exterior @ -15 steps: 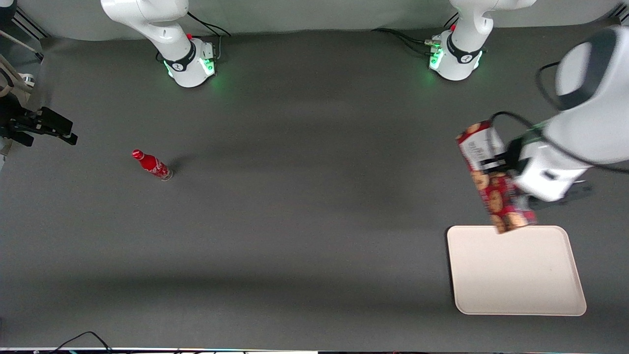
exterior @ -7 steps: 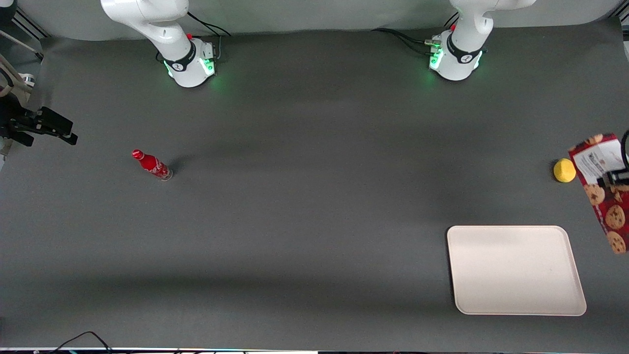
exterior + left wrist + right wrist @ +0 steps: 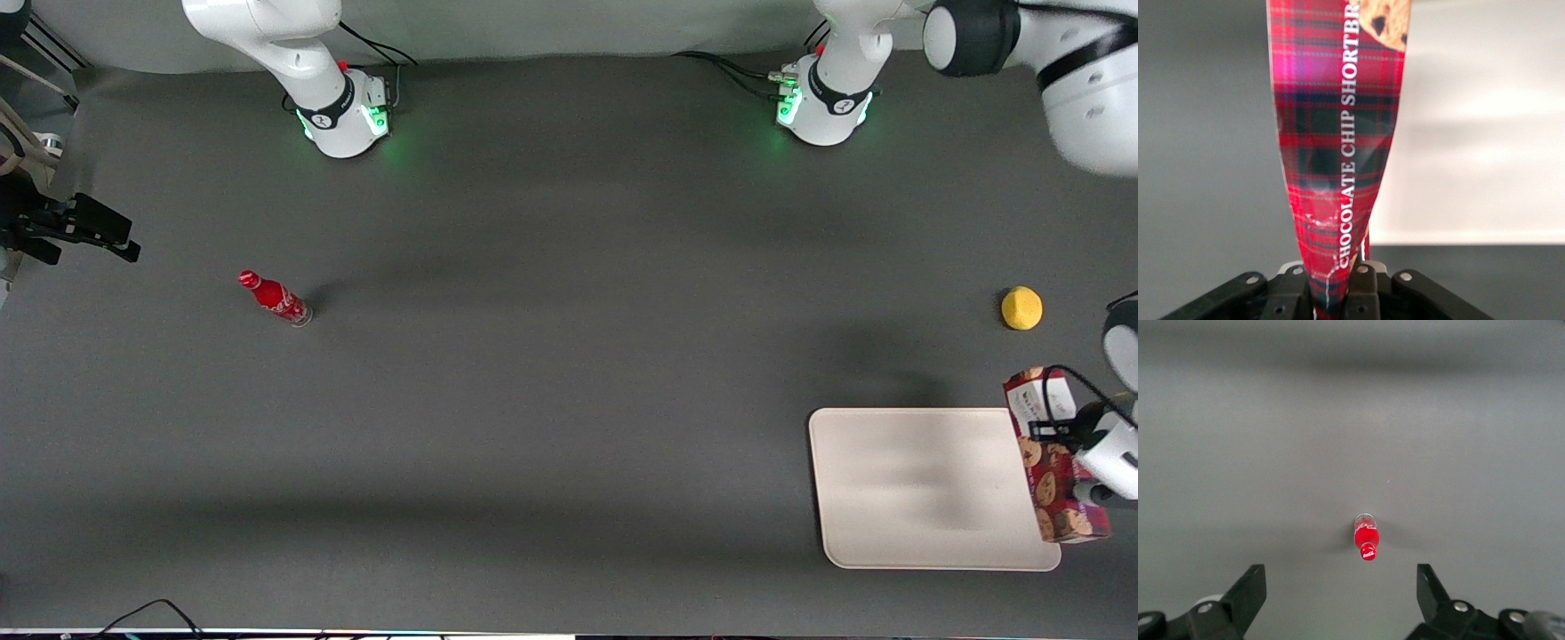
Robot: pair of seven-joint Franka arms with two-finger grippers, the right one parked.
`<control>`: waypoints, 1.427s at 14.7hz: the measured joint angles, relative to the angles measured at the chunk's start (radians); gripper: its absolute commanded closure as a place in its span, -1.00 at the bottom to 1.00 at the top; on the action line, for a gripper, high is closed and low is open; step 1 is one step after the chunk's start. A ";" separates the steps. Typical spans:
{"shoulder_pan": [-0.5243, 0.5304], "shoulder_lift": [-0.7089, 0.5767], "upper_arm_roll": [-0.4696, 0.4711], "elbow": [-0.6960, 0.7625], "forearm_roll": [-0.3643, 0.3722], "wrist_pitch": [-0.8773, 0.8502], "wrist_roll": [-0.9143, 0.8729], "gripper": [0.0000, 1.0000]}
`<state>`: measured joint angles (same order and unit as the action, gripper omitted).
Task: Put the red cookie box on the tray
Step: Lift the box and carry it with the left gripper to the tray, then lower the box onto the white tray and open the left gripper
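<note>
Front view: gripper (image 3: 1062, 433) clamps the long dark-red tartan cookie box (image 3: 1053, 462) over the working-arm edge of the flat cream-white tray (image 3: 925, 489). Left wrist view: black fingers (image 3: 1361, 293) pinch the box's narrow side, creasing the carton.
</note>
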<state>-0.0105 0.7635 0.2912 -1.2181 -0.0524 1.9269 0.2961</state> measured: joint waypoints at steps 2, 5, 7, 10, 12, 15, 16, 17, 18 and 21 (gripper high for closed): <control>0.026 0.065 0.009 0.003 0.000 0.086 0.074 1.00; 0.069 0.128 0.010 0.023 -0.001 0.158 0.117 1.00; 0.078 0.152 0.011 0.027 -0.039 0.188 0.119 1.00; 0.076 0.181 0.008 0.035 -0.108 0.208 0.070 -0.13; 0.075 0.195 0.006 0.040 -0.116 0.227 0.049 -1.00; 0.075 0.209 0.007 0.046 -0.118 0.252 0.041 -1.00; 0.075 0.209 0.008 0.049 -0.118 0.248 0.040 -1.00; 0.075 0.208 0.011 0.054 -0.118 0.238 0.040 -1.00; 0.074 0.207 0.018 0.067 -0.118 0.212 0.039 -1.00; 0.074 0.188 0.060 0.160 -0.118 0.016 0.039 -1.00</control>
<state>0.0632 0.9518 0.3511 -1.0581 -0.1704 1.9433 0.3353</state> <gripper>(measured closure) 0.000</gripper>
